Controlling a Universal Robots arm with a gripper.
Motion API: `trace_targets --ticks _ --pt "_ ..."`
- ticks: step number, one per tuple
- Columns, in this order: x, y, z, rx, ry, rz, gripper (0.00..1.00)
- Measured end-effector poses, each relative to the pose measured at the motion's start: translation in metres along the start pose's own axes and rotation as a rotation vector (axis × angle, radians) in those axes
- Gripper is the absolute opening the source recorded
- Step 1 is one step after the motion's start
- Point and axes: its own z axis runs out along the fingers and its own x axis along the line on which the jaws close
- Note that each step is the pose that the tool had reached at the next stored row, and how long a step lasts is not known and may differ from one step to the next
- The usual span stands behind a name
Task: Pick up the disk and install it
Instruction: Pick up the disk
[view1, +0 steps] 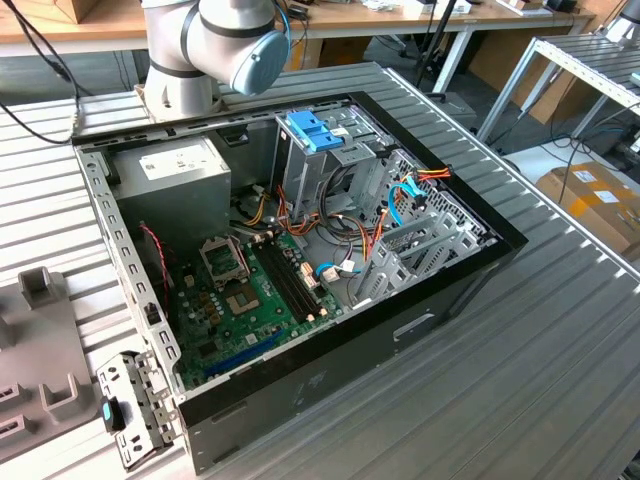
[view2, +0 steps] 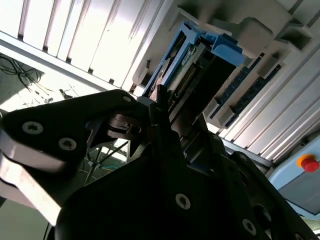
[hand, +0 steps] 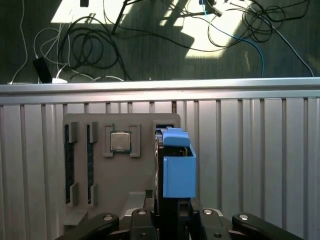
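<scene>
In both wrist views the disk (hand: 178, 167) (view2: 196, 59) stands on edge, a grey drive edged by a bright blue carrier frame. My gripper (hand: 175, 206) (view2: 167, 117) is shut on its near end, one dark finger on each flat side. The disk's far end is over a slot of a grey holder tray (hand: 142, 170) (view2: 252, 27) lying on the ribbed metal table. I cannot tell whether the disk still rests in that slot. In the exterior view my arm (view1: 235, 40) rises out of the picture behind the open computer case (view1: 470, 275).
The holder tray also carries a processor chip (hand: 120, 141) and memory sticks (hand: 67, 160). Inside the case are a motherboard (view1: 240, 300), a power supply (view1: 175, 170) and a metal drive cage with a wide blue bracket (view1: 315, 130). Loose cables (hand: 90, 47) lie on the floor beyond the table edge.
</scene>
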Motion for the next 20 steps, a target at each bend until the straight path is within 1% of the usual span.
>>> trace_targets --ticks 1,2,4,5,7,10,11,12,14,15,17,18,20 --pt "0.0004 -0.0002 -0.0102 -0.0002 0.0000 0.000 0.35" --pt "0.0006 -0.0004 -0.0170 0.0000 -0.0001 0.000 0.35" --pt "0.0013 -0.0008 -0.0333 -0.0001 0.0000 0.000 0.35" --pt "0.0015 -0.0009 -0.0402 0.0000 0.0000 0.000 0.35" --pt "0.0019 -0.0011 -0.0491 -0.0001 0.0000 0.000 0.35" --pt "0.0027 -0.0016 -0.0705 -0.0001 0.0000 0.000 0.35" --pt "0.0029 -0.0017 -0.0762 0.0000 -0.0001 0.000 0.35" --pt "0.0031 -0.0018 -0.0805 0.0001 -0.0001 0.000 0.35" --pt "0.0033 -0.0019 -0.0863 0.0001 -0.0001 0.000 0.35" --pt "0.0036 -0.0021 -0.0933 0.0000 0.0000 0.000 0.35" --pt "0.0039 -0.0023 -0.1025 0.0000 0.0000 0.000 0.35" --pt "0.0040 -0.0024 -0.1042 -0.0002 0.0000 0.000 0.35" --pt "0.0040 -0.0024 -0.1043 0.0000 0.0000 0.000 0.35"
